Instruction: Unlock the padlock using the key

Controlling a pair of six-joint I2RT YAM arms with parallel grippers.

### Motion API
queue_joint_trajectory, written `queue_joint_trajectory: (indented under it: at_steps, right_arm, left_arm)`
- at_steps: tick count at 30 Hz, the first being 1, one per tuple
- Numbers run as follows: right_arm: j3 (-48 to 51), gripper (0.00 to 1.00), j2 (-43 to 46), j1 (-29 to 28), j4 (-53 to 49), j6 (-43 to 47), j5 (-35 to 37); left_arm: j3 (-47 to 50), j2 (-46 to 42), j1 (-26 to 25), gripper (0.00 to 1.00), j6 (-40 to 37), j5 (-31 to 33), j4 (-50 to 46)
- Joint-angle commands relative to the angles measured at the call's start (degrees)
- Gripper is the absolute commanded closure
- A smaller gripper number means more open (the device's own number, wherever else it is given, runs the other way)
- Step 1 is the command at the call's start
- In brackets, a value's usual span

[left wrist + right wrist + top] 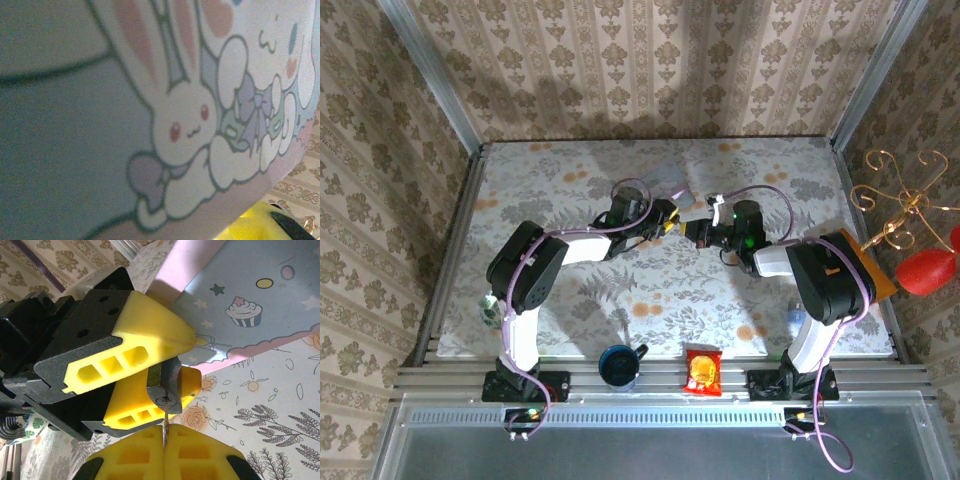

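Near edge of the table (720, 300): we note a round dark blue cup (618, 366) with a handle. Just beside it lies a glossy red snack packet (702, 371); its print is too small to read. The table wears a pale cloth printed with leaves and orange flowers.

Mid-table, the two arms meet tip to tip.

Right fingers (195, 456): yellow moulded plastic with hollow cells, pressed together on the key (164, 429). We see only its thin flat metal blade, standing out of the seam. The blade tip sits at the keyway; how deep it goes we cannot tell.

Left fingers (150, 335): yellow wedge pads on grainy black mounts, clamped on the padlock (162, 385) from two sides, just beside the tin box.

Padlock: small, blocky dark body with an olive sheen on one side. A round silvery keyway plug sits in the face turned to the right fingers. The shackle is hidden in the grip.

Behind it: tin box (250, 315), flat and smooth, pastel blue with a pink scalloped border, stars and a cupcake. The left wrist view shows a white cartoon bunny with a lilac bow on it.

Far: beige damask wallpaper (650, 70).
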State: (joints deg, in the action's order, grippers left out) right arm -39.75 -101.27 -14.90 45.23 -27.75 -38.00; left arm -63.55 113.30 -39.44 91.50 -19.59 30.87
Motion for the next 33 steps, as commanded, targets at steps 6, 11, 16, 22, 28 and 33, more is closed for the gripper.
queue_joint_trajectory:
  at_steps: [6, 11, 16, 22, 28, 33]
  right_arm:
    - [-5.7, 1.0, 2.4, -2.5, 2.8, -0.6, -0.5]
    - [-9.8, 1.0, 6.2, -5.1, -12.3, 3.1, 6.5]
    - [-13.0, 1.0, 9.3, -7.0, -23.2, 3.9, 14.6]
    - [-17.5, 1.0, 12.1, -7.9, -34.9, 3.9, 20.0]
    - [-21.3, 1.0, 10.7, -11.3, -41.4, 6.6, 23.0]
    - [-26.1, 1.0, 6.5, -15.3, -47.7, 7.4, 30.4]
  left_arm:
    - [-2.0, -1.7, -6.5, 1.0, 0.7, -13.5, -1.6]
    - [-2.8, -1.8, -6.4, 1.0, -0.1, -13.1, -3.3]
    - [-2.7, -2.1, -6.4, 1.0, -0.6, -12.8, -4.3]
    - [-2.8, -2.3, -6.4, 1.0, -1.2, -12.7, -5.3]
    - [-3.8, -2.1, -6.7, 1.0, -1.8, -12.9, -5.3]
    - [-5.1, -1.9, -7.0, 1.0, -2.7, -13.2, -5.8]
